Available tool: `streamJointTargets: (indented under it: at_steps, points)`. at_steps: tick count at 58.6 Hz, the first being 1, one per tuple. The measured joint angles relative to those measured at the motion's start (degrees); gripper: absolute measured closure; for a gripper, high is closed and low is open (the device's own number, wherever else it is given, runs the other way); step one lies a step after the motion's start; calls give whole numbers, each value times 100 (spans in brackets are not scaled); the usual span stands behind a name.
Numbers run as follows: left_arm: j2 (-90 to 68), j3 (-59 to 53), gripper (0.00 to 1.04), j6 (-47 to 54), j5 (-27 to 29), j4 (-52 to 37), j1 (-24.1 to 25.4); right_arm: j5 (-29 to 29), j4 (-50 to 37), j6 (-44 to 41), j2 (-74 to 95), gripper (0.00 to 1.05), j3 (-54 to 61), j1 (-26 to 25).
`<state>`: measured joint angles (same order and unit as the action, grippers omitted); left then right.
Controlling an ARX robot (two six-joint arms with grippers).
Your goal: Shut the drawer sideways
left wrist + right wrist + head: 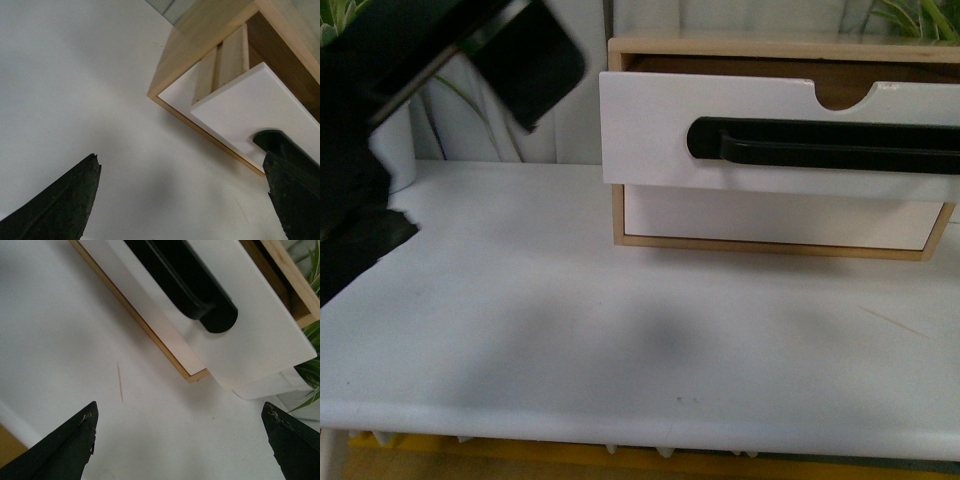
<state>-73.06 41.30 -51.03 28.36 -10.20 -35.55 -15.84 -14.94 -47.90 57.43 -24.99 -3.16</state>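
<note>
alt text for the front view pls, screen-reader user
The drawer, white with a long black bar handle, stands pulled out of a light-wood cabinet on a white table, above a shut plain white drawer front. The left arm, dark and blurred, fills the upper left corner.

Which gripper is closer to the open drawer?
Right, probably. The drawer looms large before the right gripper, by one end of its black handle. The left gripper sits off the drawer's other end, seeing it smaller.
</note>
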Motion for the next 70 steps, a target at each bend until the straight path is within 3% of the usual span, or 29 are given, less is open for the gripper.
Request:
streamJointTargets:
  at_steps: [38, 70]
  points:
    - [-2428, 2124, 6, 319, -922, -282, 286, 326, -1071, 39, 2415, 9, -1316, 247]
    - [-4103, 4439, 6, 404, -1128, 332, 542, 490, -1196, 87, 4116, 9, -2933, 247]
